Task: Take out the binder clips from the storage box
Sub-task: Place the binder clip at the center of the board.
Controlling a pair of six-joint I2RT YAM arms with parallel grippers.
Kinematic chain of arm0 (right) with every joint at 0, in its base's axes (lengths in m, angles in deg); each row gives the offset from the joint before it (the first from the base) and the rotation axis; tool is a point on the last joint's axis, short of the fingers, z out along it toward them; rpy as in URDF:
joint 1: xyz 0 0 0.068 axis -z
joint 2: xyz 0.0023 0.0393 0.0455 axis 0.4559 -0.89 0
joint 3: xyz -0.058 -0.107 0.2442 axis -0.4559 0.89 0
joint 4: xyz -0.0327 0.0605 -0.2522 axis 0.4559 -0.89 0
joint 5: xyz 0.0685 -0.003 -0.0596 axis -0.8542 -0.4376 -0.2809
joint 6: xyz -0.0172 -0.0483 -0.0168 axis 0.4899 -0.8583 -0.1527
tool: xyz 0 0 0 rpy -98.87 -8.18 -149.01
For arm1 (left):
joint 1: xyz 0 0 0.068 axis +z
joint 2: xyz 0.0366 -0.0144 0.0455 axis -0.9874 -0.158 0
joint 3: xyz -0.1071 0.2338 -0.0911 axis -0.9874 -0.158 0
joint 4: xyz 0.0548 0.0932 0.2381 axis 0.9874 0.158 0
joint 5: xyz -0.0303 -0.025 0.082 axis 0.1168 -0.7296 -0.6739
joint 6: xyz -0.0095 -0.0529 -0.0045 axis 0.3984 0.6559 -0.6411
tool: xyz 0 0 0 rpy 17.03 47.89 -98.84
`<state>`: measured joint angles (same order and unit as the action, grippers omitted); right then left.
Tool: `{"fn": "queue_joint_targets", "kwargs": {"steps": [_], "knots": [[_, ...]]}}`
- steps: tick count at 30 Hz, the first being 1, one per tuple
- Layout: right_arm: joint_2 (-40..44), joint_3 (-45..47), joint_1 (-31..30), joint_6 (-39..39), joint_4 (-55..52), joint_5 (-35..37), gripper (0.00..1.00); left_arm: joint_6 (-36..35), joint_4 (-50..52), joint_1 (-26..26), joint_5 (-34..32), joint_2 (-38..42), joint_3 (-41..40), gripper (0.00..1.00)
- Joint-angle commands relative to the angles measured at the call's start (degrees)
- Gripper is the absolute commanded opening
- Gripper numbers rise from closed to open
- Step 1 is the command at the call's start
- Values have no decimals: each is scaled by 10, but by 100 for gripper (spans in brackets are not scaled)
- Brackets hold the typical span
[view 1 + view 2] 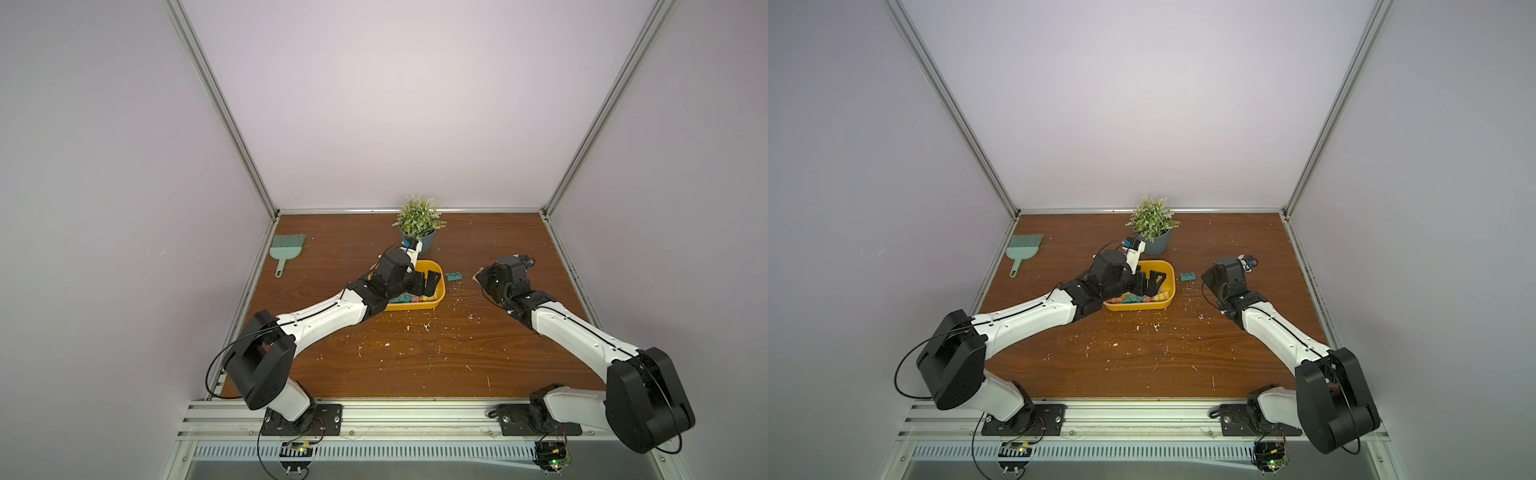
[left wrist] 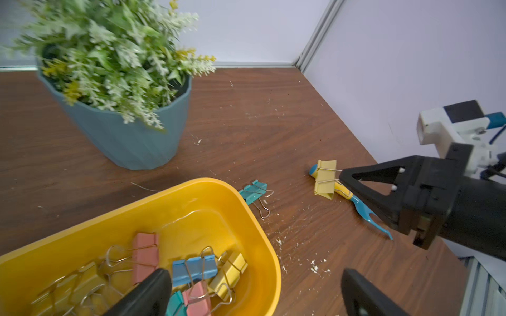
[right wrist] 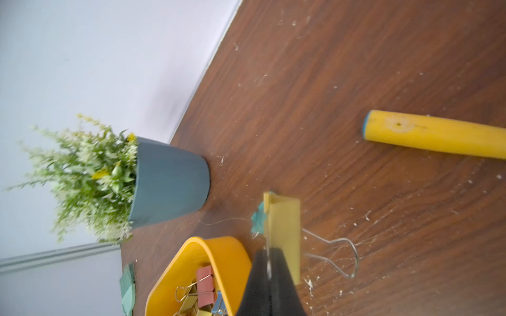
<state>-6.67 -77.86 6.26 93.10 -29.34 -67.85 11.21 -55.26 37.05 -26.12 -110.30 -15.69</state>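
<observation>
The yellow storage box [image 1: 437, 300] [image 1: 1165, 305] [image 2: 247, 210] [image 3: 219, 249] sits mid-table. Several binder clips lie in it, among them a pink one [image 2: 145, 257], a blue one [image 2: 194, 269] and a yellow one [image 2: 228, 269]. My left gripper [image 1: 428, 282] [image 1: 1153, 283] [image 2: 254, 298] hangs open over the box's right end with nothing between its fingers. A teal clip [image 1: 454, 276] [image 1: 1187, 276] [image 2: 253, 191] lies on the table just right of the box. Farther right, my right gripper [image 1: 478, 277] [image 2: 341, 175] [image 3: 269, 264] is shut on the wire handle of a yellow clip [image 2: 325, 177] [image 3: 283, 227], low over the table.
A blue and yellow fork-shaped tool [image 2: 356, 203] [image 3: 438, 136] lies under the held yellow clip. A grey-blue plant pot [image 1: 424, 242] [image 2: 123, 136] stands right behind the box. A green brush [image 1: 286, 249] lies far left. White crumbs dot the wooden table [image 1: 415, 353].
</observation>
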Motion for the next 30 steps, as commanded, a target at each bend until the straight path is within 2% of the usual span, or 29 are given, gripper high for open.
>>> {"fn": "queue_joint_targets", "kwargs": {"steps": [1, 12, 18, 30], "knots": [[-13, -9, 0, 85, 2, 31, 0, -15, 25, -14, -17, -14, 20, 100], [-138, -56, -2, 161, 30, 43, 0, 23, -9, -14, -20, -12, -9, 100], [-190, -94, -4, 191, 37, 93, 0, 21, -7, -14, -28, -8, -14, 100], [-272, -167, -4, 230, 35, 73, 0, 8, 7, -10, -44, 4, -19, 100]]}}
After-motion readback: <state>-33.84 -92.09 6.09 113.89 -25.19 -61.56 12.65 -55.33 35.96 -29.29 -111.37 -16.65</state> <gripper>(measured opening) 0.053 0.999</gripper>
